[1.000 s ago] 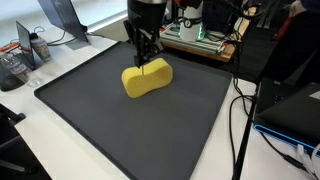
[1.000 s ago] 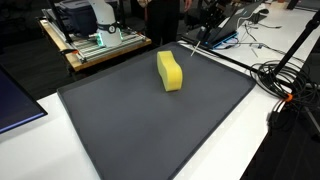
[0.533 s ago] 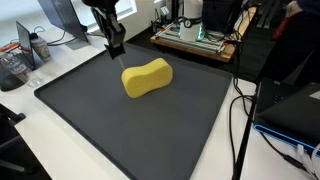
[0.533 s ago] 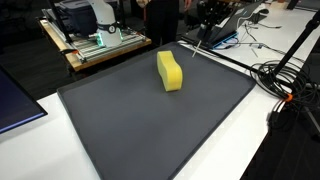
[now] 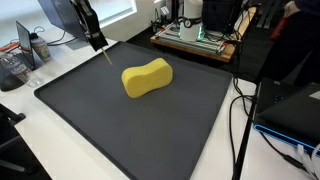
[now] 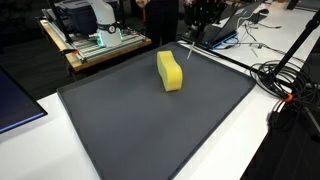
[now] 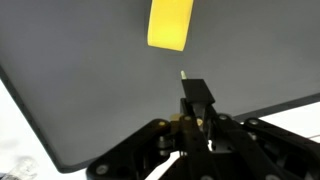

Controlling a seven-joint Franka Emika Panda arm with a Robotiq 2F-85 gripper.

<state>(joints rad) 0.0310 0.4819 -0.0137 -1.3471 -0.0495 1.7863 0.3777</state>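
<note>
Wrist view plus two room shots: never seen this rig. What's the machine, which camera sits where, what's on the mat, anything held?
A single robot arm; its clamp is the end effector. Two pictures come from cameras outside the robot, at different places. The third camera sits on the wrist, looking past the end effector. On the dark grey flat mat lies a yellow peanut-shaped foam sponge, apart from the end effector. The jaws are shut on a thin pale stick, whose tip shows in the wrist view.
</note>
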